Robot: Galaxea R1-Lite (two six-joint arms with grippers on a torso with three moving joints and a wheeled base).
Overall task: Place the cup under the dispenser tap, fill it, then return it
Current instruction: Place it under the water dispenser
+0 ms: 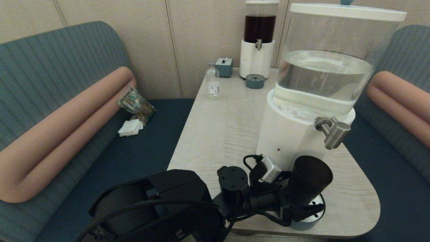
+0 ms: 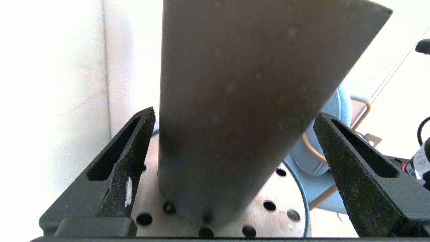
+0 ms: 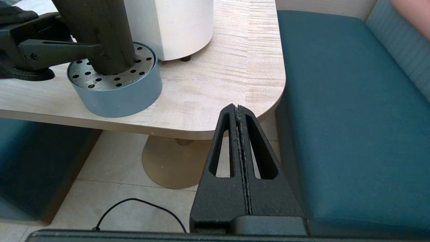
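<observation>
Left gripper (image 2: 231, 168) spread wide around smoky-black tapered plastic cup (image 2: 242, 101), pads apparently clear of it, cup standing on round perforated grey-blue drip tray (image 3: 116, 95), right gripper (image 3: 239, 111) pressed together below table edge.

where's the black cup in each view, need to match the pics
Head view: the cup stands bottom right on the perforated drip tray, just short of the dispenser tap.
Left wrist view: it fills the centre, between the open left end effector fingers.
Right wrist view: top left, lower part only.
Shared landmark: the drip tray.
</observation>
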